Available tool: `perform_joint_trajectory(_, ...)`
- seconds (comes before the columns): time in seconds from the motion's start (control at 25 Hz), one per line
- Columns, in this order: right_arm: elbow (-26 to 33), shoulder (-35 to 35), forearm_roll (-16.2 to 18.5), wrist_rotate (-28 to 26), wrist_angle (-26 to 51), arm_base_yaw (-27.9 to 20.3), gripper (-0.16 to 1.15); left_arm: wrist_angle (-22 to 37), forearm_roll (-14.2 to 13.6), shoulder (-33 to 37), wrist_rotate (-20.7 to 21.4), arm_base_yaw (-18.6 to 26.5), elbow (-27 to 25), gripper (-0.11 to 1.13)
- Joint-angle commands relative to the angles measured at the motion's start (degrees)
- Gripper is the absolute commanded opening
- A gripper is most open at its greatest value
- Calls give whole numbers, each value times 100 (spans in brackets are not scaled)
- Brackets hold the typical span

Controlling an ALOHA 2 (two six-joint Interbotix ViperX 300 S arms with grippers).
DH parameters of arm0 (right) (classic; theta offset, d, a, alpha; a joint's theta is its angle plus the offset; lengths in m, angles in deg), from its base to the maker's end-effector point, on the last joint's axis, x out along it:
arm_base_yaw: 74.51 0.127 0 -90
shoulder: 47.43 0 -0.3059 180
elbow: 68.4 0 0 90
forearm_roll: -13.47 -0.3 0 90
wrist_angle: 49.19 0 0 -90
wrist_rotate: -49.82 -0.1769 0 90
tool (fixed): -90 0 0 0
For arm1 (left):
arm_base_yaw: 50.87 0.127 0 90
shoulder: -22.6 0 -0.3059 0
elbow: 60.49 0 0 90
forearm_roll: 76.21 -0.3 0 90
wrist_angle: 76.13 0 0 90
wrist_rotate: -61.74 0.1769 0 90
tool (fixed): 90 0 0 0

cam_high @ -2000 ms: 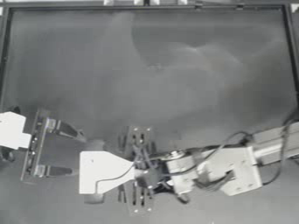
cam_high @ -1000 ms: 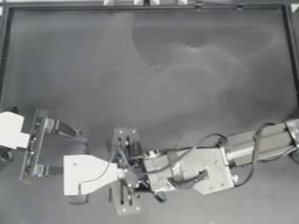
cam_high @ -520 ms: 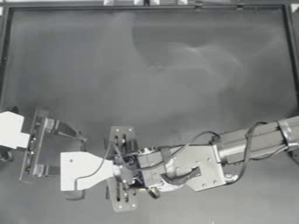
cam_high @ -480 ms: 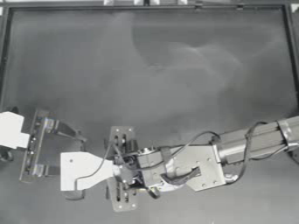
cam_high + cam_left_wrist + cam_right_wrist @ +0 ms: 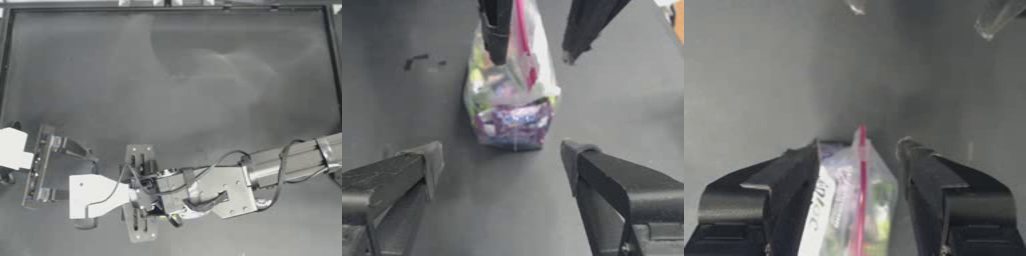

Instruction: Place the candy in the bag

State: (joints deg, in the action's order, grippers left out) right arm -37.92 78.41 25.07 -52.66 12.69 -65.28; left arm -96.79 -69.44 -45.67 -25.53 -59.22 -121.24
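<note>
The right gripper reaches across from the right to the near-left part of the dark surface, and the bag sits between its jaws. In the left wrist view one dark jaw overlaps the bag's upper part, next to the pink closure strip, while the other jaw stands apart from it, so the jaws look parted around the bag rather than clamped; whether the near jaw presses the plastic cannot be told. The bag stands upright on the surface with its colourful contents showing through, likely steadied this way so the mouth faces up. The left gripper waits just left of it, low over the surface, jaws wide open and empty, pointed at the bag as if ready to take one side of the mouth. The candy is visible inside the bag in both wrist views, so the bag already holds some.
</note>
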Motion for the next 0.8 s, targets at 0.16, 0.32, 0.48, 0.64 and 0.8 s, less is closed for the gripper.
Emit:
perform_joint_trajectory(0.16,185,-114,-70,9,-35,0,83,-44,9,53,9,0,53,100)
perform_joint_trajectory(0.32,185,-114,-79,9,-44,9,83,-44,9,53,9,0,53,100)
perform_joint_trajectory(0.48,193,-105,-79,9,-44,18,82,-44,9,53,9,0,53,100)
perform_joint_trajectory(0.64,255,-62,-88,9,-26,26,82,-44,9,53,9,0,44,100)
perform_joint_trajectory(0.8,290,-35,-79,18,18,35,82,-44,18,53,9,9,35,100)
